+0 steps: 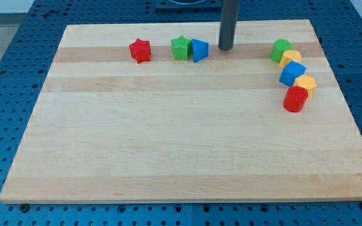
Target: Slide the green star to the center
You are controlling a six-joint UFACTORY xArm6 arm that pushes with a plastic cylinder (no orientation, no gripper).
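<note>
Nearest on the pale wooden board (pixel 168 157) sits a red cylinder block (pixel 295 99). Far left of it, the green star block (pixel 180 48) touches a blue, perhaps triangular, block (pixel 199 50). Just right of that block stands my tip (pixel 225 49), a bare rod without fingers.

Wooden board (pixel 168 150), blue perforated table (pixel 17 37)

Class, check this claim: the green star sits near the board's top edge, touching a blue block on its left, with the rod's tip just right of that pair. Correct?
Not quite. The camera view shows the blue block touching the green star on the star's right, not its left. The rest holds: both sit near the board's top edge, and my tip is just right of them.
</note>
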